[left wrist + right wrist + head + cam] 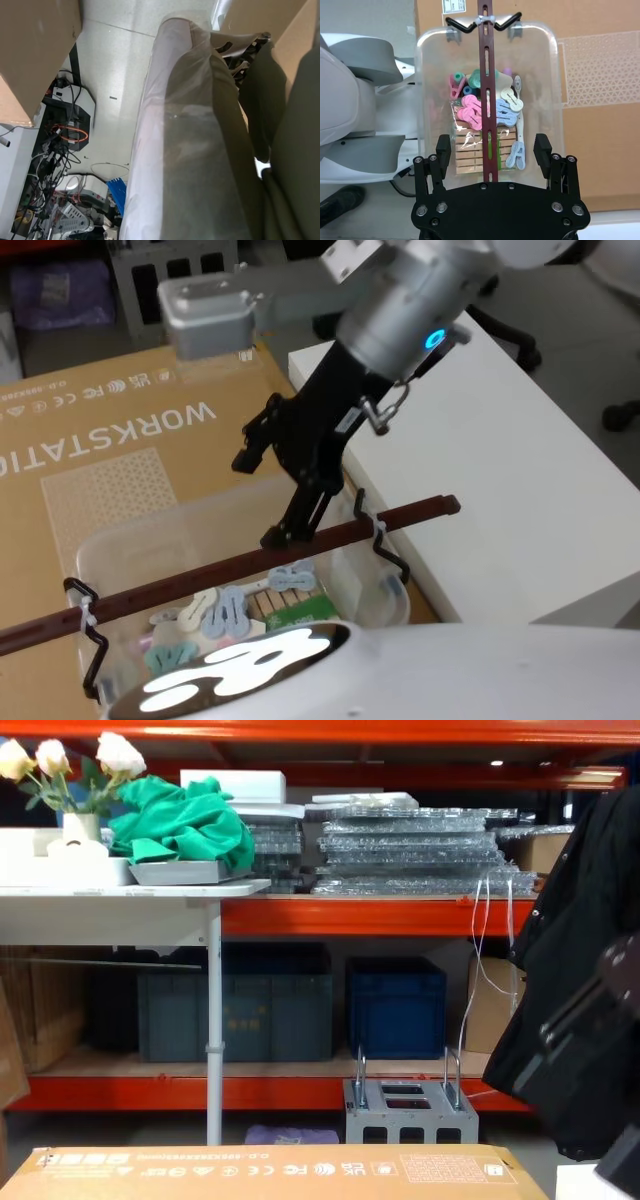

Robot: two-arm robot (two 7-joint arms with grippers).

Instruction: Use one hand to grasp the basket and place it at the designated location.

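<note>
You have a cardboard box as the surface, beside a white table; the basket sits on it near the robot; its brown bar handle runs from your near left to farther right; the right gripper hangs over it, fingers spread, one either side of the bar.

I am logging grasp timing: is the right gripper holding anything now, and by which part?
Nothing is held. The right gripper is open, its fingers on either side of the bar handle of the basket, not closed on it.
</note>
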